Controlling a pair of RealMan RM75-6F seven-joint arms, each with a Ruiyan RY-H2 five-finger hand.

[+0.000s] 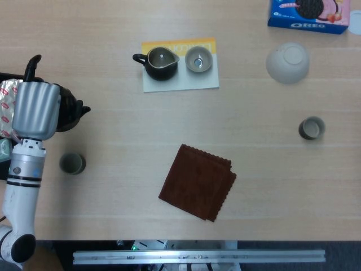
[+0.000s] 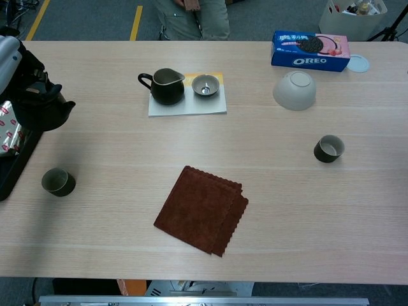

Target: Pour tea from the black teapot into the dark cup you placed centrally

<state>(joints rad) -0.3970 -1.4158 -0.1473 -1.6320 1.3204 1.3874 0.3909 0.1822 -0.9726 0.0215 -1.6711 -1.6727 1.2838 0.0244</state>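
The black teapot [image 1: 71, 110] [image 2: 43, 109] hangs near the table's left edge, spout pointing right. My left hand [image 1: 36, 110] [image 2: 11, 56] grips it from above and hides most of its body in the head view. A dark cup [image 1: 72, 164] [image 2: 58, 182] stands on the table just in front of the teapot, apart from it. A second dark cup [image 1: 311, 128] [image 2: 329, 148] stands far to the right. My right hand shows in neither view.
A black pitcher [image 1: 161, 62] and a small grey cup [image 1: 198, 58] sit on a mat [image 1: 180, 83] at the back. A folded brown cloth [image 1: 197, 182] lies mid-table. An upturned white bowl [image 1: 287, 62], an Oreo box [image 1: 307, 14], and a black tray [image 2: 13, 166] at the left edge.
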